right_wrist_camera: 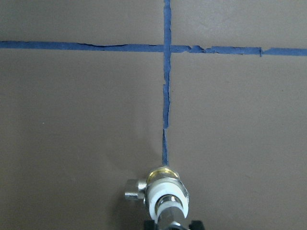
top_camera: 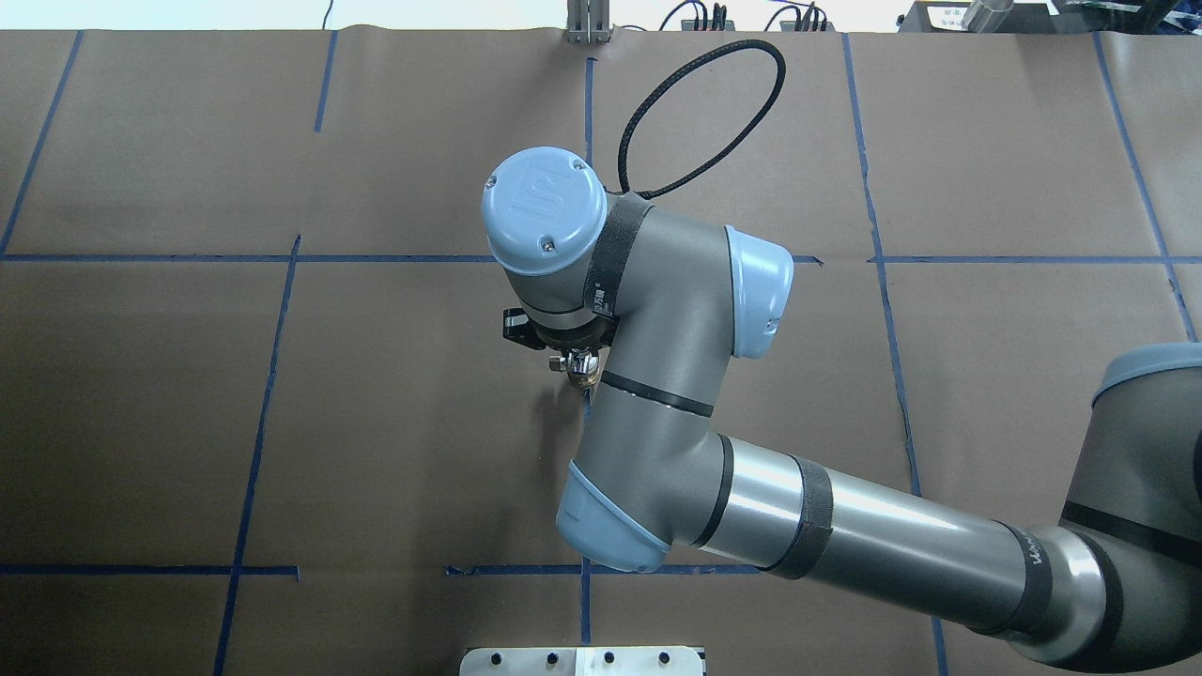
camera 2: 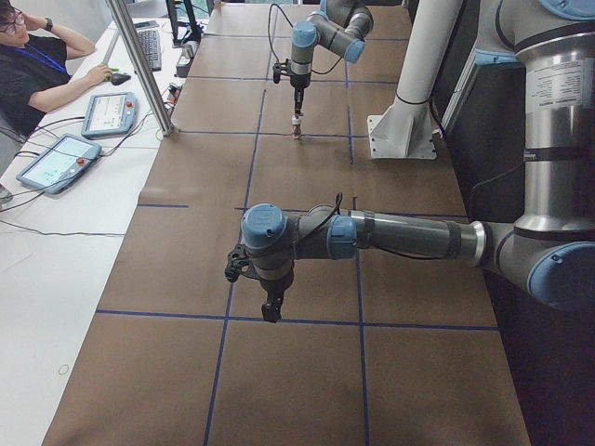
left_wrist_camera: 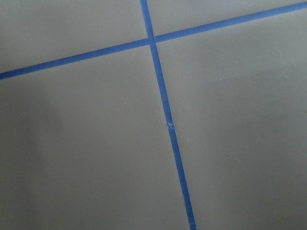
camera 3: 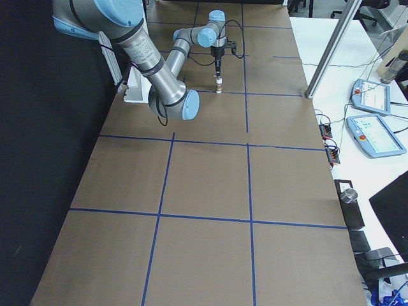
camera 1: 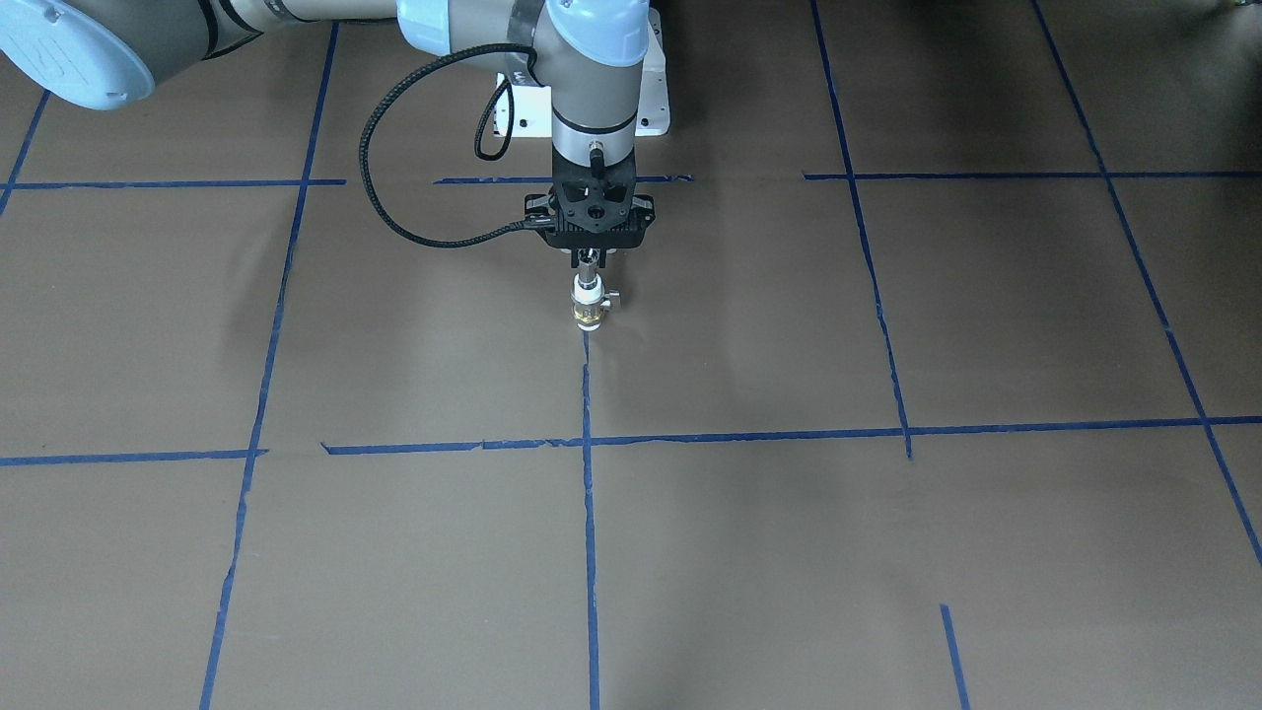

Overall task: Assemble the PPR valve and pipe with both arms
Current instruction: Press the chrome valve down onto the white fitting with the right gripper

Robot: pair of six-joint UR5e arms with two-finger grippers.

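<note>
Although the overhead view hid most of the grasp under the wrist joints of the right arm (top_camera: 676,376), the front-facing view laid it bare. Just above that frame's centre the right gripper (camera 1: 589,260) pointed straight down, its jaws clenched on the pipe (camera 1: 589,264), which rose out of the top of the PPR valve (camera 1: 588,294). The valve hung upright above the brown table (camera 1: 887,552), over a blue tape line (camera 1: 589,414). Only the right wrist view, at its bottom edge, gave the close detail: the white upper end, the brass band beyond it, and a chrome side stub (right_wrist_camera: 132,189) jutting toward the frame's left. Overhead, just a glint of brass and chrome peeped out below the wrist, near centre. The left gripper (camera 2: 271,309) appeared solely in the exterior left view, at lower centre, hanging above the table well apart from the valve. Whether its jaws were parted could not be told. Its wrist camera showed two such tape lines crossing.
</note>
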